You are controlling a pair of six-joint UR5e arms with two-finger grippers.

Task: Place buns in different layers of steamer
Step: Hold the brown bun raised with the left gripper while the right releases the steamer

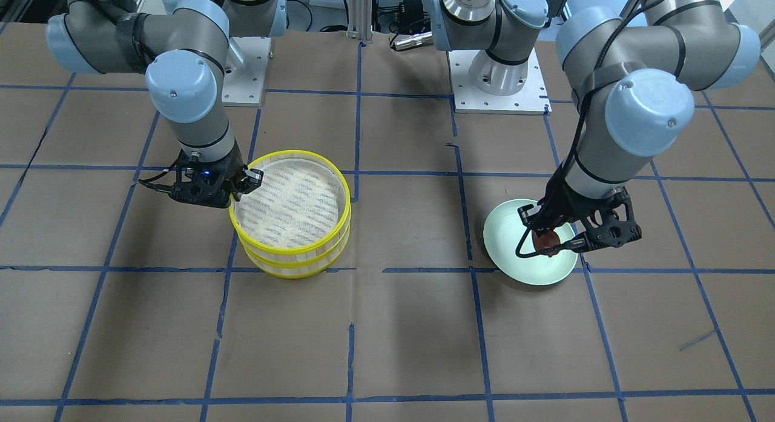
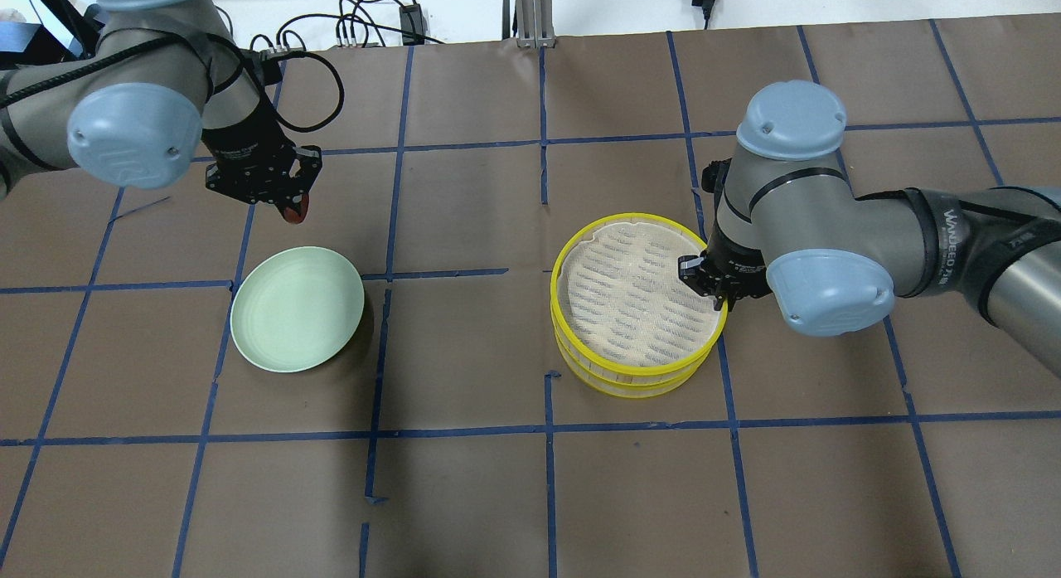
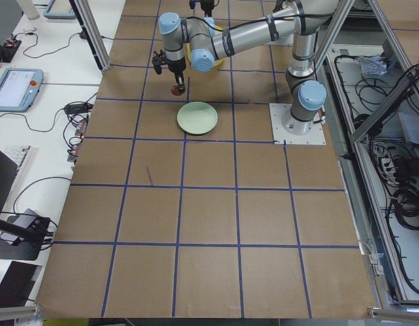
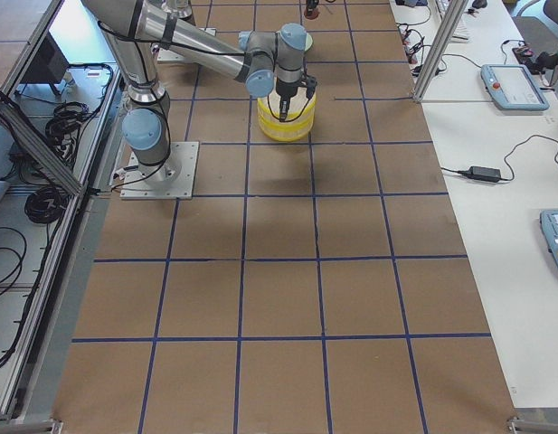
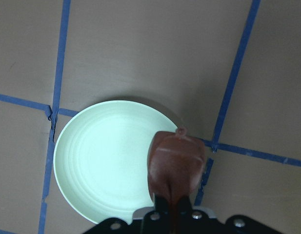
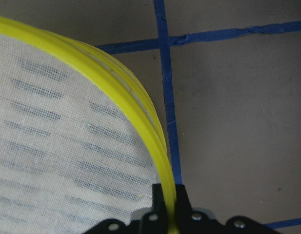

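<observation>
The upper layer (image 2: pixel 630 296) of the steamer stack (image 2: pixel 634 377) is open from above; its base covers the lower layer (image 2: pixel 638 388). The stack's robot-right rim is blocked by the right gripper (image 2: pixel 719 298), clamped across it, and its arm (image 2: pixel 787 205). Robot-left of the stack: bare table (image 2: pixel 464 346), then the green plate (image 2: pixel 297 308). The left gripper (image 2: pixel 290 203), gripping the dark bun (image 2: pixel 296 213), hangs above the plate, well apart from the stack

Left arm bent, wrist turned down; left pincer (image 2: pixel 290 205) held above the surface, clamped on the dark bun (image 5: pixel 175 163). Right arm reaches in low, right pincer (image 2: pixel 718 300) pointing down, nipping the upper steamer layer (image 6: pixel 135 97) at its rim.
</observation>
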